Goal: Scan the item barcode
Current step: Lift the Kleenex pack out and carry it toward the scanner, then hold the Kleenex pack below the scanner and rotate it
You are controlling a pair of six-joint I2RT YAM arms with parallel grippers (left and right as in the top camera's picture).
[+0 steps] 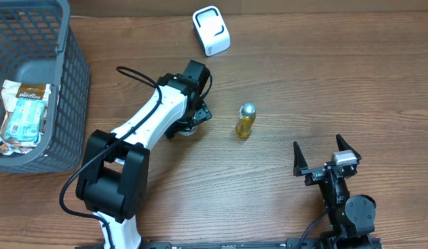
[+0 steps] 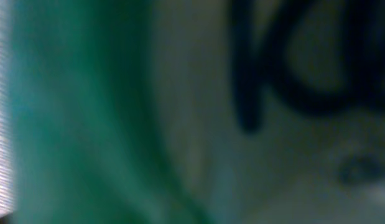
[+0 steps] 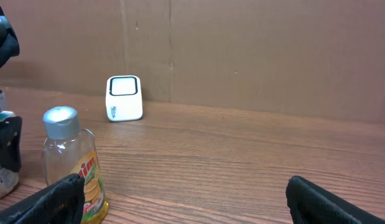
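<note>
My left gripper [image 1: 191,124] points down at the table's middle, over a small item [image 1: 188,131] that it mostly hides. The left wrist view is filled by a blurred green and white surface with black lettering [image 2: 254,74], pressed close to the camera, so its fingers do not show. A small clear bottle [image 1: 246,121] with a silver cap and yellow liquid stands upright just to the right. The white barcode scanner [image 1: 211,31] sits at the table's far edge. My right gripper [image 1: 321,149] rests open near the front right, with nothing between its fingers [image 3: 316,196].
A grey mesh basket [image 1: 68,83] at the far left holds several snack packets [image 1: 23,114]. A brown cardboard wall [image 3: 254,56] rises behind the scanner [image 3: 124,98]. The bottle [image 3: 71,162] stands between my two grippers.
</note>
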